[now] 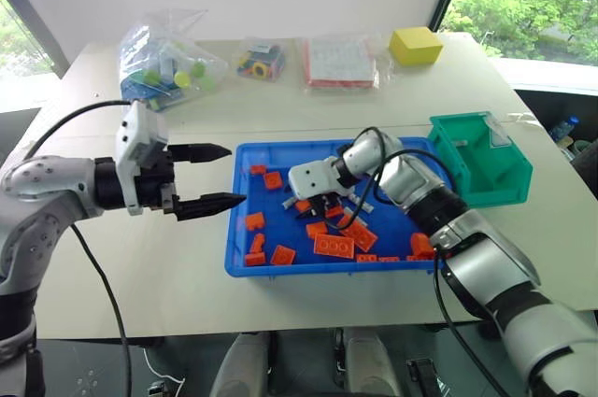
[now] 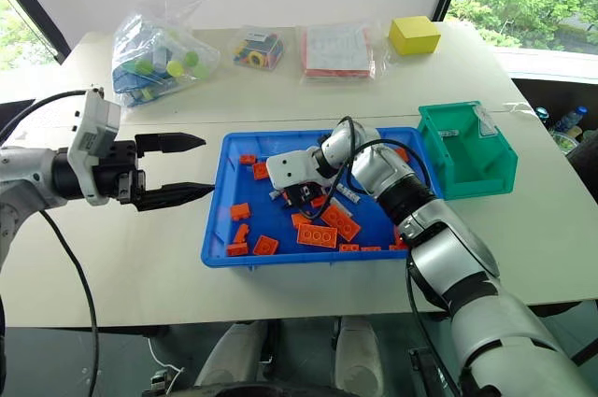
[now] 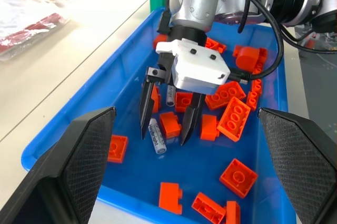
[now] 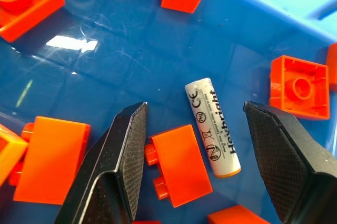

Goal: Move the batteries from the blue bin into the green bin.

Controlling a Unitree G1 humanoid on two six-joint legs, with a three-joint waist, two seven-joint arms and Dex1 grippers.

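My right gripper [image 4: 192, 145] hangs over the floor of the blue bin [image 3: 63, 124], fingers apart and holding nothing, with one battery [image 4: 212, 126] lying flat between them, nearer the far-side finger than the other. An orange brick [image 4: 179, 163] sits in the same gap, touching or nearly touching the near finger and just beside the battery. A second battery [image 3: 170, 96] lies a little behind the fingers, partly hidden by the gripper body. More orange bricks lie scattered around on the bin floor. My left gripper [image 1: 213, 176] hovers over the desk just outside the bin's rim, fingers apart and empty. The green bin [image 1: 486, 163] stands against the blue bin's right end, well apart from the fingers; I cannot see inside it well enough to say what it holds. Risk as I judge it: closing now would likely catch the brick together with the battery, so the round cell could roll or squirt out sideways. A descent that lands a fingertip on the brick would stall short of the floor.
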